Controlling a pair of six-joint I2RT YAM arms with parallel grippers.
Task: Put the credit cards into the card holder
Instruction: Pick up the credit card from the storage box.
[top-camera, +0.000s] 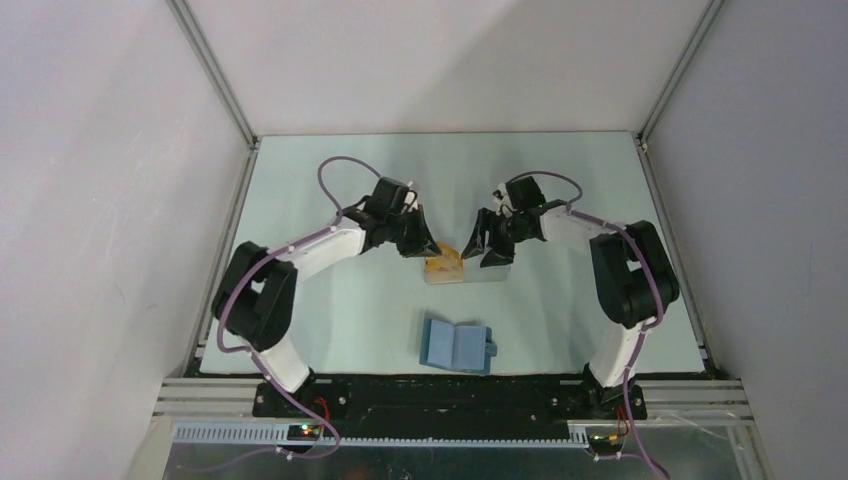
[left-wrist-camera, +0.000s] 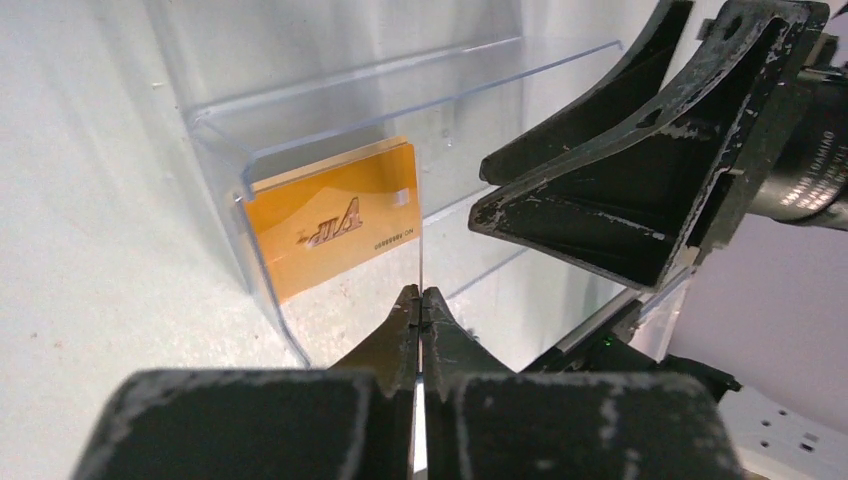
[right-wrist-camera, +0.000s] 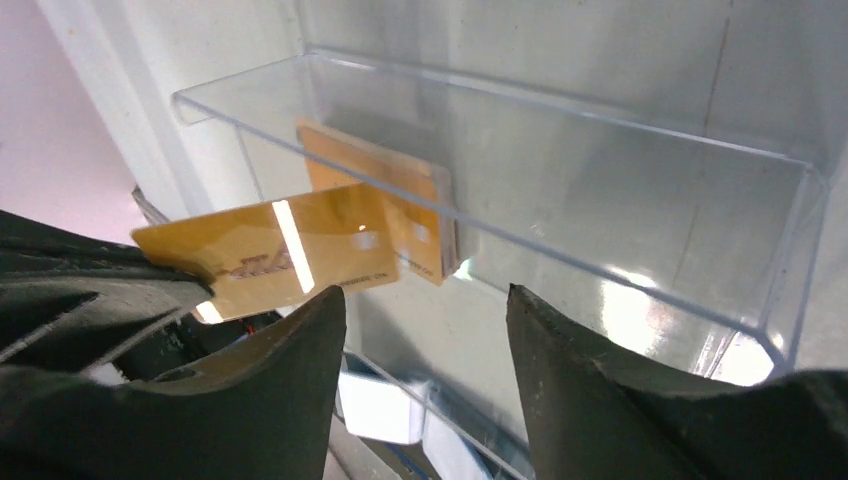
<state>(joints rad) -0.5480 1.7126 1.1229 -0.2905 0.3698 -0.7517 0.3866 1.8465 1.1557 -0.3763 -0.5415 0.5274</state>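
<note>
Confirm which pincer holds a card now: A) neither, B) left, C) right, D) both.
B: the left pincer is shut on the edge of a gold card, while the right pincer stands open with nothing between its fingers.

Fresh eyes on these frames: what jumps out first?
The two arms meet over the clear plastic box mid-table. The left end effector is shut on an orange-gold credit card at the box's end, and the right end effector stands open beside it. A second card leans inside the box, and the blue card holder lies open nearer the arm bases.
</note>
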